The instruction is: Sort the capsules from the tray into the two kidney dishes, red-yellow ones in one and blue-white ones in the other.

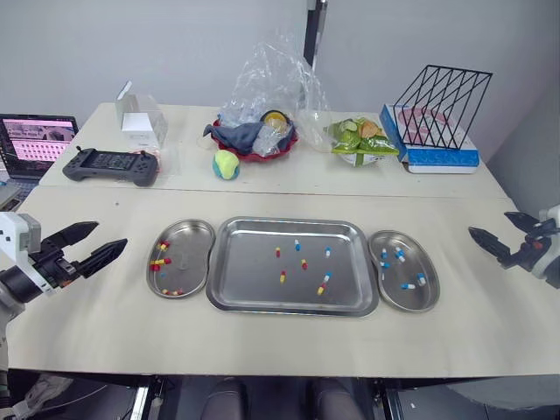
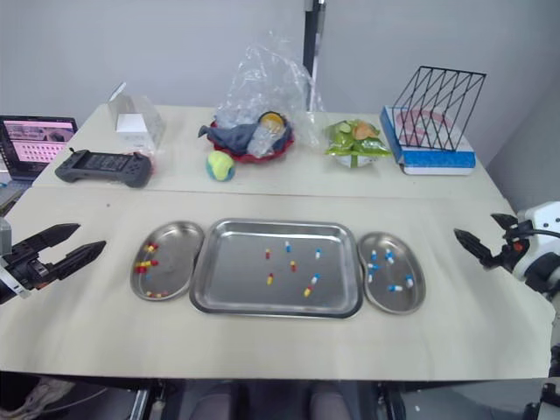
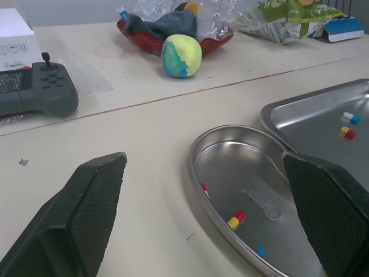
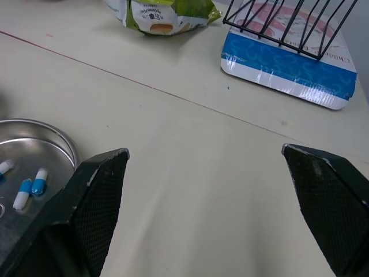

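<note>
While left gripper (image 1: 111, 236) and right gripper (image 1: 488, 223) sit open and empty, tray (image 1: 254, 267) capsules (image 1: 283, 276) lie mixed. Sloppy pinch could grab the wrong colour.

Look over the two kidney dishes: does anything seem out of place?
Possibly. The left dish holds red-yellow capsules, yet a small blue piece lies among them, perhaps a missorted blue-white capsule. The right dish looks fine.

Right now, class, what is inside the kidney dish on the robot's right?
Several blue-white capsules lie loose on the floor of the right kidney dish, with no red-yellow ones among them. From the head views nothing covers the dish, so none of its floor is hidden.
</note>
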`<state>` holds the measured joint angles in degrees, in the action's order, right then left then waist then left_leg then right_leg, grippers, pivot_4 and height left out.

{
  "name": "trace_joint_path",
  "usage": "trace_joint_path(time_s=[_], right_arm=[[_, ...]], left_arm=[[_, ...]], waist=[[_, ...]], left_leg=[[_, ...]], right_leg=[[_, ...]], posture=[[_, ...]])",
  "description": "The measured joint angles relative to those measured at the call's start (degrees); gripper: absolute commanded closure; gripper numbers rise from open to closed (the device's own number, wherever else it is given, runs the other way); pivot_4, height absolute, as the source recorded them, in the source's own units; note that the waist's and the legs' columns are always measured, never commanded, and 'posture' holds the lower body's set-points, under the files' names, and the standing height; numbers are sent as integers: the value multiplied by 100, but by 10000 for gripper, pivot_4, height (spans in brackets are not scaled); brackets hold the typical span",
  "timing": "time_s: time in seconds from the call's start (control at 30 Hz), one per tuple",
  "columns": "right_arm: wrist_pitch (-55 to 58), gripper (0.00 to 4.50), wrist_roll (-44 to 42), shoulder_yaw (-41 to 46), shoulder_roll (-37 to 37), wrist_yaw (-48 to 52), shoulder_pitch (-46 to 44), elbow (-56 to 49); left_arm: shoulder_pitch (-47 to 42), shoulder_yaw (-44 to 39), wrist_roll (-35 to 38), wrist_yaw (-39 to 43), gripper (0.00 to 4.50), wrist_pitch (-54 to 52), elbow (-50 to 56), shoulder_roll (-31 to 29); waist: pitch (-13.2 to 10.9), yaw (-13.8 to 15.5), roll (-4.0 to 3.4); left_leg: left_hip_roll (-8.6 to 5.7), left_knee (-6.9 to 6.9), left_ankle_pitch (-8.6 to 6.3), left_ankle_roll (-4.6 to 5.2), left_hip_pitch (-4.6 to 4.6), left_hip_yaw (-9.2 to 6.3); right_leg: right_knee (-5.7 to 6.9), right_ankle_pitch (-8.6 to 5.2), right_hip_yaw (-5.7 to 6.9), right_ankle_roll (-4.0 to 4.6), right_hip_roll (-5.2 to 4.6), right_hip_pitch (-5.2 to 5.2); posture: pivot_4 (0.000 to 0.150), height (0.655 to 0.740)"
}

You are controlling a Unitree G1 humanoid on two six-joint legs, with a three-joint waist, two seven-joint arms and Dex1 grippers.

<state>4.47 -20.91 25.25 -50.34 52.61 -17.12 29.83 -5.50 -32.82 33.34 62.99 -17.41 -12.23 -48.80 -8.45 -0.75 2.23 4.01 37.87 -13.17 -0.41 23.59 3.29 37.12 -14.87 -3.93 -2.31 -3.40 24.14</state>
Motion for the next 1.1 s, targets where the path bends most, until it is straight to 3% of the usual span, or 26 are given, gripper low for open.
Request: trace_joint_path(time_s=[0.17, 0.5, 0.73, 0.93, 1.1], right_arm=[[59, 146, -92, 3, 0, 57, 34, -69], [1047, 146, -721, 12, 22, 473, 571, -1384], [1539, 146, -984, 11, 23, 503, 855, -2266], [1773, 146, -1161, 20, 144, 465, 1140, -2740], [2026, 146, -1345, 59, 129, 590, 1312, -2846]], left_arm=[[-36, 2, 43, 33, 0, -43, 9, -28], [-338, 419, 244, 291, 0, -316, 554, -30], [-327, 990, 416, 128, 0, -920, 1672, 37], [-557, 1767, 759, -812, 0, -1753, 2840, 794], [-1030, 2901, 408, -2004, 0, -2201, 3535, 1594]], waist=[[0, -8, 0], [0, 17, 0], [0, 8, -2], [1, 80, -2], [1, 142, -3]], left_leg=[[0, 0, 0, 0, -1, 1], [0, 1, 0, 0, -4, 0], [0, 0, 0, 0, -3, -2], [-6, 10, 0, 0, 2, -8], [-10, 18, 0, 0, -4, -12]], right_leg=[[0, 0, 0, 0, 0, 1], [1, 0, 0, -1, 0, -4], [1, 0, -1, -1, 1, -3], [-1, 5, -1, -10, -2, -12], [-1, 7, -6, -13, -1, -19]], posture=[[1500, 7334], [1500, 7334], [1500, 7334], [1500, 7334], [1500, 7334]])
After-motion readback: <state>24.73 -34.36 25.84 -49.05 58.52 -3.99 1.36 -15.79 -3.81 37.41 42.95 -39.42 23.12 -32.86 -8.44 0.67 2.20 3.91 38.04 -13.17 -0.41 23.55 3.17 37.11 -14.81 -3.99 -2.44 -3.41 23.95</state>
